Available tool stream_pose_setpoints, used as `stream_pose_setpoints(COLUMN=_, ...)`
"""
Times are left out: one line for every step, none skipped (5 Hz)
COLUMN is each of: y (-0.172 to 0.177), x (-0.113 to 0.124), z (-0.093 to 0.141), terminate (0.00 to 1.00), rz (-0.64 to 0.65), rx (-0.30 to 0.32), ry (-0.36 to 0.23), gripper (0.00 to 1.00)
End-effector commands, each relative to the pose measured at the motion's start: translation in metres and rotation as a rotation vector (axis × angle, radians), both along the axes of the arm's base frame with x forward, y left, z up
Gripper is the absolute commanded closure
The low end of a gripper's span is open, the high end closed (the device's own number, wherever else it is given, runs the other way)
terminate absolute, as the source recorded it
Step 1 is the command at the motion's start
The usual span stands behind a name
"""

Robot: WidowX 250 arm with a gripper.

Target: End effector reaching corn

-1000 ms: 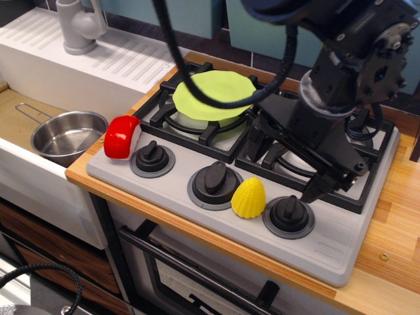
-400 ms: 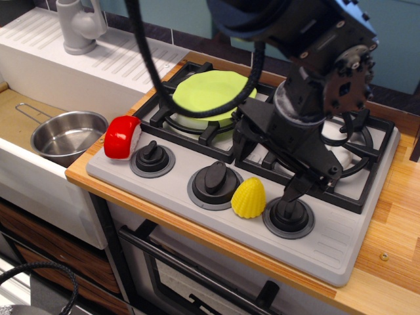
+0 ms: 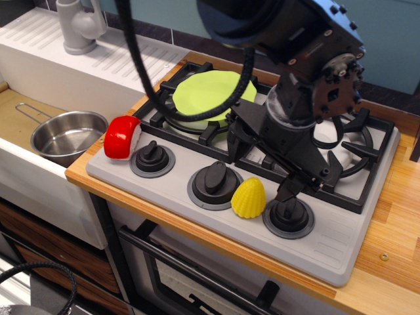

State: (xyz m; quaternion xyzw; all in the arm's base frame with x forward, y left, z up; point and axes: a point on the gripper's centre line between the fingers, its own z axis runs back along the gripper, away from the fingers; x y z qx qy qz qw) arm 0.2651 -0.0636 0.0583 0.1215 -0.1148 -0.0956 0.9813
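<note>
The yellow ridged corn [image 3: 249, 198] stands upright on the grey front strip of the stove [image 3: 341, 252], between the middle knob [image 3: 214, 182] and the right knob [image 3: 289, 217]. My black end effector [image 3: 308, 185] hangs low over the right front burner, to the right of the corn and apart from it. Its two pointed fingers are spread; the nearer fingertip [image 3: 286, 193] is just above the right knob, a short way from the corn. Nothing is held. Thick dark cables [image 3: 134, 59] loop over the stove.
A lime-green plate [image 3: 213, 95] lies on the back-left burner. A red-and-white toy [image 3: 122, 136] sits at the stove's left corner beside the left knob [image 3: 151, 157]. A steel pot [image 3: 67, 136] is in the sink at left, with a grey faucet [image 3: 79, 26] behind it.
The end effector has moved left across the right burner, bringing its lower fingertip from right of the right knob to just above it, closer to the corn. The corn has not moved.
</note>
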Motion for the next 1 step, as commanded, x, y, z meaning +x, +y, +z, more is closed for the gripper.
stream_pose_setpoints(y=0.0025, x=0.0069, z=0.0056, terminate=1.00, rz=-0.002, rx=-0.013, ry=-0.048, gripper=0.00)
